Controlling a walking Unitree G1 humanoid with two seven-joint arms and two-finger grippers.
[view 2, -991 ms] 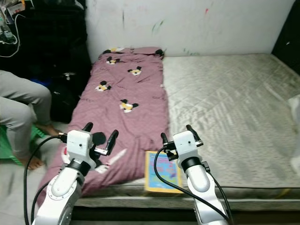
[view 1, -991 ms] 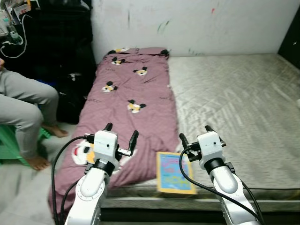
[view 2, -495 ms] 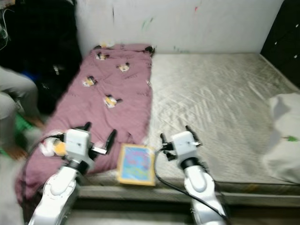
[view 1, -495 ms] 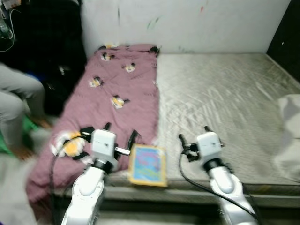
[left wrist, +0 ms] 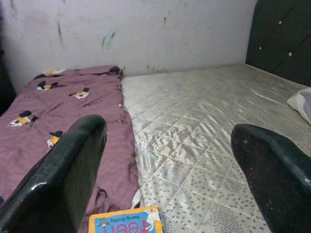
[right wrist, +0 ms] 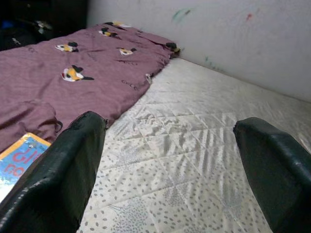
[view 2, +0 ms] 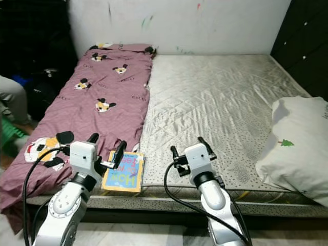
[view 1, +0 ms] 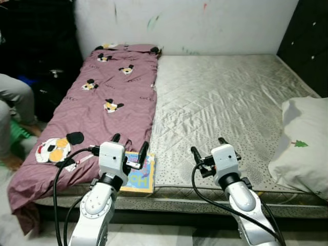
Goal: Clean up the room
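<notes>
A colourful picture book (view 1: 138,176) lies flat at the mattress's front edge, partly on the maroon cartoon-print blanket (view 1: 97,97). My left gripper (view 1: 129,144) hovers open high above the book, holding nothing. My right gripper (view 1: 208,146) is open too, over bare grey quilted mattress (view 1: 220,97) to the book's right. A white pillow (view 1: 302,143) with a small green tree print rests at the bed's right edge. In the left wrist view the book (left wrist: 129,221) lies below the fingers (left wrist: 63,170); in the right wrist view the book (right wrist: 19,158) lies off to one side.
A person's grey-trousered leg (view 1: 13,97) sits at the far left beside dark bags (view 1: 48,84) on the floor. A white wall (view 1: 179,23) backs the bed, and a black padded panel (view 1: 307,41) stands at the right. The blanket hangs over the bed's front-left corner.
The camera has swung to the right, so the whole scene slid left and the pillow came into view. The book now sits below my left gripper. Both grippers stay open.
</notes>
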